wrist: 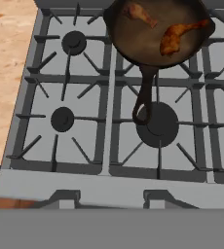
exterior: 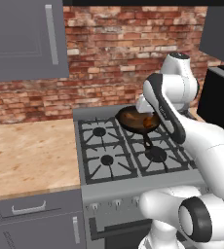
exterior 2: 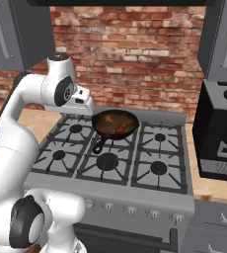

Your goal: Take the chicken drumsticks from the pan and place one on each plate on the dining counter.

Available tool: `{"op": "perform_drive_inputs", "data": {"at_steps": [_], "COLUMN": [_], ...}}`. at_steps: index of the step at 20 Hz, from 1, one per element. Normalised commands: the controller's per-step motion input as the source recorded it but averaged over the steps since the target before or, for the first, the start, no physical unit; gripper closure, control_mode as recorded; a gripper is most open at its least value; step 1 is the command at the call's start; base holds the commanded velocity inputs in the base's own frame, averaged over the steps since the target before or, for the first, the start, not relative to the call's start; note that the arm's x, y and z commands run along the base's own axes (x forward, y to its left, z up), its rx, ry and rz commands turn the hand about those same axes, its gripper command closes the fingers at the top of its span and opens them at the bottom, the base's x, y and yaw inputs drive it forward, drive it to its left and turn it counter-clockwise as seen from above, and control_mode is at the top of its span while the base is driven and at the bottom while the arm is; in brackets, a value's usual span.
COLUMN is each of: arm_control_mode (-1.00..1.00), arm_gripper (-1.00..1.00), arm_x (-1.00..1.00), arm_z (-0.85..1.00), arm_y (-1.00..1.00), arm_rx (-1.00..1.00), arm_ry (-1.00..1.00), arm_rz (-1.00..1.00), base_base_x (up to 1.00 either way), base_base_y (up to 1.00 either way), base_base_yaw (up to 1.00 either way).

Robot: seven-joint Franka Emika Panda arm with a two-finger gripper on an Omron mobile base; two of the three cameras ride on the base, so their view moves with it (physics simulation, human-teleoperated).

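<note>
Glossy reddish-brown chicken drumsticks (wrist: 182, 36) both lie in the round dark frying pan (wrist: 155, 31), upper right of the hand view. The gripper's fingers are open, empty. Reaching step: next, descend onto one.

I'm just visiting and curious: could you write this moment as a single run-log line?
stage: before first pick | pan: on stove, back burner | chicken drumsticks: both in pan | gripper: open, holding nothing
</note>
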Motion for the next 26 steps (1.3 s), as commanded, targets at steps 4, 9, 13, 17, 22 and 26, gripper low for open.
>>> {"op": "perform_drive_inputs", "data": {"at_steps": [4, 9, 13, 17, 22, 26], "arm_control_mode": [-1.0, -1.0, -1.0, -1.0, -1.0, -1.0], "arm_gripper": [-1.0, -1.0, -1.0, -1.0, -1.0, -1.0], "arm_x": [0.2, 0.61, 0.64, 0.66, 0.9, 1.0], "arm_z": [-0.08, -0.31, -0.43, -0.43, -0.34, -0.31], "arm_y": [-0.03, -0.25, -0.45, -0.32, -0.05, 0.0], "arm_rx": [0.0, 0.0, -0.02, -0.02, 0.0, 0.0], "arm_ry": [0.0, -0.02, -0.06, -0.1, -0.06, 0.0], "arm_rz": [0.0, 0.05, 0.19, 0.23, 0.16, 0.04], "base_base_x": [0.0, 0.0, 0.0, 0.0, 0.0, 0.0], "base_base_y": [0.0, 0.0, 0.0, 0.0, 0.0, 0.0], "base_base_yaw": [0.0, 0.0, 0.0, 0.0, 0.0, 0.0]}}
